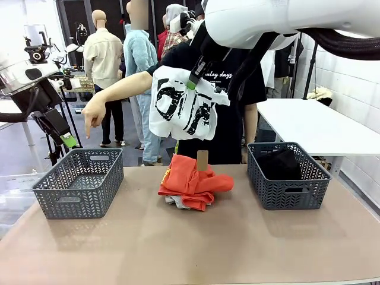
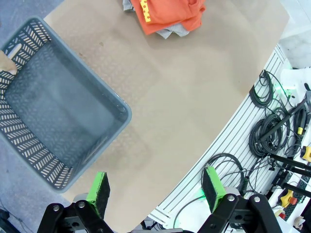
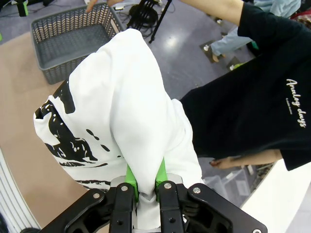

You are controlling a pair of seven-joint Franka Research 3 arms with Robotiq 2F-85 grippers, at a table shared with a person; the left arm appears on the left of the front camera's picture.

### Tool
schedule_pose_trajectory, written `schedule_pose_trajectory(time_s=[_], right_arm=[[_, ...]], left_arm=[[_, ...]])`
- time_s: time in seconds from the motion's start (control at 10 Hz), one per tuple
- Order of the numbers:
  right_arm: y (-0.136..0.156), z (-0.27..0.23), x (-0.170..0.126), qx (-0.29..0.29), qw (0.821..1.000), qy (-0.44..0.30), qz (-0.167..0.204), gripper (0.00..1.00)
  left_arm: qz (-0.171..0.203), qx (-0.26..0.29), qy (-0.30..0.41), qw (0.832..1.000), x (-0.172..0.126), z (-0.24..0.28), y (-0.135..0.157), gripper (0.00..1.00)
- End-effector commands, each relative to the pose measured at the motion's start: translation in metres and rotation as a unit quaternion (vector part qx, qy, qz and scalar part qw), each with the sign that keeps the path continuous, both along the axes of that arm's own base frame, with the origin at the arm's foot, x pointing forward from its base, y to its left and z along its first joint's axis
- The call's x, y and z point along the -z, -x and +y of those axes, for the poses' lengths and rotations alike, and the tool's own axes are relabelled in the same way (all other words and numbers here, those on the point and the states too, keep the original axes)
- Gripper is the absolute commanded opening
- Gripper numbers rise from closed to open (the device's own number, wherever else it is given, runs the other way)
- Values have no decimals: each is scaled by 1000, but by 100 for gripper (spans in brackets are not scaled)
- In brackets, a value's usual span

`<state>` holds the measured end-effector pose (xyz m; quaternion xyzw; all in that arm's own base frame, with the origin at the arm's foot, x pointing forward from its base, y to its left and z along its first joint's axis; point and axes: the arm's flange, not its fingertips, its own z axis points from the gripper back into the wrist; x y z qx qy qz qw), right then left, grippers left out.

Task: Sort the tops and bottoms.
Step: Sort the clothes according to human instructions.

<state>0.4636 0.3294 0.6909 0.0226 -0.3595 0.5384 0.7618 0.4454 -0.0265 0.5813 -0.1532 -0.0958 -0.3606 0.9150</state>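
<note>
Tan desk (image 1: 178,249) carries two grey baskets (image 1: 77,190), one holding one black garment (image 1: 278,163), plus one orange top (image 1: 196,181) over one grey top (image 2: 170,33); right gripper (image 3: 146,182) clamps one white T-shirt (image 1: 184,110), left gripper (image 2: 156,187) wide.

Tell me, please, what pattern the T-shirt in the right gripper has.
The T-shirt is white with a bold black graphic print, clearest in the front view.

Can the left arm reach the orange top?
Probably yes: the left gripper is open, with bare table between it and the orange top, though the white T-shirt held by the right gripper hangs above.
</note>
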Motion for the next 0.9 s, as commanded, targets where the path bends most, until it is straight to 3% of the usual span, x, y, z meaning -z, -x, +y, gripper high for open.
schedule_pose_trajectory(time_s=[0.0,0.8], right_arm=[[-3,0,-4,-3,1000,-9,-11,0],[-3,0,-4,-3,1000,-9,-11,0]], left_arm=[[0,-2,0,1000,-1,1,0,100],[0,-2,0,1000,-1,1,0,100]])
